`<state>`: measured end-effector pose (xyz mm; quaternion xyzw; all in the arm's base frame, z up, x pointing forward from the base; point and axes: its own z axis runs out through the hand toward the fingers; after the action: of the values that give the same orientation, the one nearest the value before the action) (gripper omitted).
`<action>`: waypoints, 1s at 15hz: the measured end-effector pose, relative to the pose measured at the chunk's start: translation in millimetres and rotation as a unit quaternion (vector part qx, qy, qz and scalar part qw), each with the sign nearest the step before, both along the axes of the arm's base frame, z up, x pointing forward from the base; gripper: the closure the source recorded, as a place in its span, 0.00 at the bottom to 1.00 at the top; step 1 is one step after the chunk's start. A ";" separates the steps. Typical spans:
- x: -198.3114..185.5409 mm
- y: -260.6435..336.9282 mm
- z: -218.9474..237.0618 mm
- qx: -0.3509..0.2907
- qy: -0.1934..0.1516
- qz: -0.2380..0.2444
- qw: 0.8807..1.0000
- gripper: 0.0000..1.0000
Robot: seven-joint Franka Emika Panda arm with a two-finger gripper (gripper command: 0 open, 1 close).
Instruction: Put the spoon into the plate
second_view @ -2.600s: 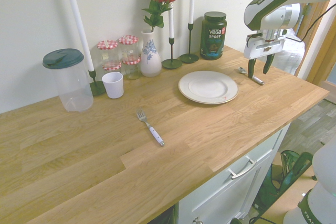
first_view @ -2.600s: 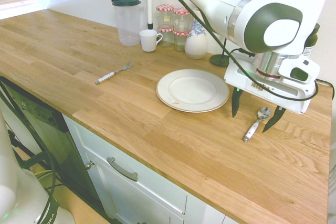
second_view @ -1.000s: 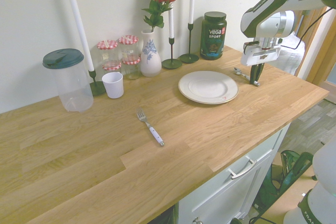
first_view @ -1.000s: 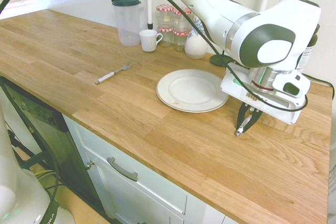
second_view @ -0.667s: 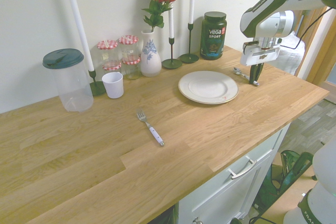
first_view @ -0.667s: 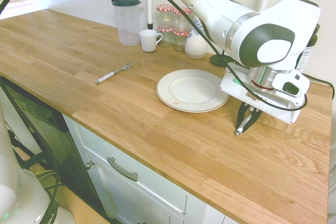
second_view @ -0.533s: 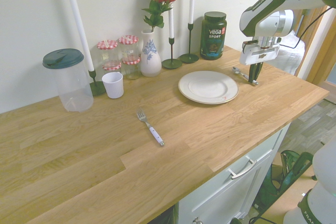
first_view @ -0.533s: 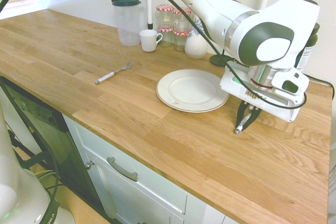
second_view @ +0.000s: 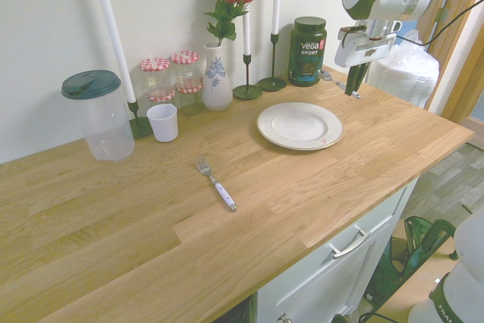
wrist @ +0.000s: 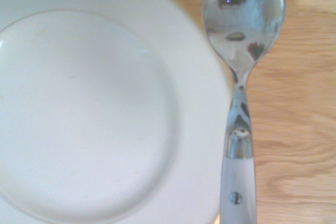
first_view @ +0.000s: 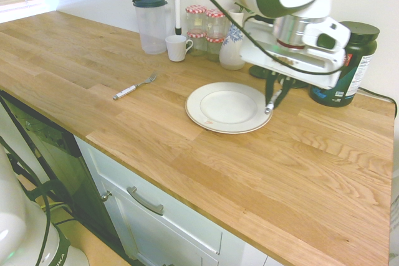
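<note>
Lifted off the counter, spoon [first_view: 269, 108] clamped in hand [first_view: 275, 96], wrist view shows bowl beside plate [wrist: 199, 77] rim

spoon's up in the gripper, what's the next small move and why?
Probably carry it a little further over the plate, then lower and release. The gripper holds the spoon in the air near the plate's edge, and the wrist view shows its bowl over bare counter just outside the rim, so a drop now would likely miss.
</note>
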<state>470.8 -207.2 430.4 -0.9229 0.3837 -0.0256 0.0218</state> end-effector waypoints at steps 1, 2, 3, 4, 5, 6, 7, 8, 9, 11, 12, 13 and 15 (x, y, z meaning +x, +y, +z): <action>-0.6 25.2 -8.3 -0.004 0.002 0.008 1.000 1.00; -0.5 44.5 -17.4 -0.006 0.004 0.013 1.000 1.00; -0.2 57.9 -26.2 -0.007 0.004 0.015 1.000 1.00; 0.1 66.2 -33.3 -0.008 0.003 0.016 1.000 1.00; 0.9 71.4 -37.1 -0.010 0.002 0.016 1.000 1.00; 2.0 74.1 -39.3 -0.011 0.000 0.016 1.000 1.00; 3.4 76.1 -41.1 -0.012 0.000 0.016 1.000 1.00; 4.2 76.6 -43.4 -0.012 0.001 0.016 1.000 1.00; 4.7 77.0 -46.0 -0.012 0.003 0.016 1.000 1.00; 6.4 79.2 -53.6 -0.013 0.008 0.018 1.000 1.00; 7.8 81.0 -58.6 -0.013 0.011 0.018 1.000 1.00; 9.3 81.9 -63.8 -0.014 0.012 0.018 1.000 1.00; 11.2 82.3 -73.1 -0.017 0.016 0.019 1.000 1.00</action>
<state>482.0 -125.0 357.3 -0.9305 0.3660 -0.0170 0.0002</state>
